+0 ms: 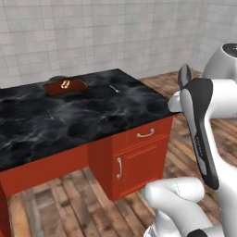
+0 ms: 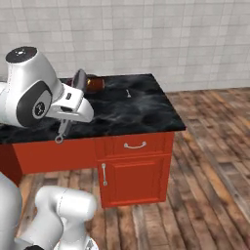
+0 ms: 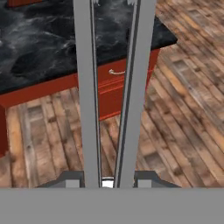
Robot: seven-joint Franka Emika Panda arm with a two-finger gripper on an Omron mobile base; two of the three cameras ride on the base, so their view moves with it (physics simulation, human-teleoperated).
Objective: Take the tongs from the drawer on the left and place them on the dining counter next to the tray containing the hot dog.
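From the left base view, the dining counter (image 1: 92, 115) stretches across the frame with the tray (image 1: 66, 86) near its far edge and the hot dog (image 1: 65, 84) lying on it. A small silver fork (image 1: 114, 88) rests on the marble well to the right of the tray. The arm's white links rise at the right, so the carry to the counter looks to be the step in hand.

From the right base view, the gripper (image 2: 67, 122) hangs over the near left part of the counter, and the tongs (image 2: 62, 132) jut down and forward out of it, their tip low against the counter's front edge. The tray (image 2: 93, 83) shows behind the wrist, partly hidden, some way beyond the hand.

In the hand view, the two long grey blades of the tongs (image 3: 113, 87) run straight up from between the finger tips (image 3: 72, 179) — the jaws are clamped on the handle end, holding them off any surface. Past the blades lie the black top and the wooden floor.

The tongs are out of the drawer and in transit. Next, I judge, the hand must reach farther in over the marble toward the tray, lower the tongs flat just beside it — not onto it — and only then let go.
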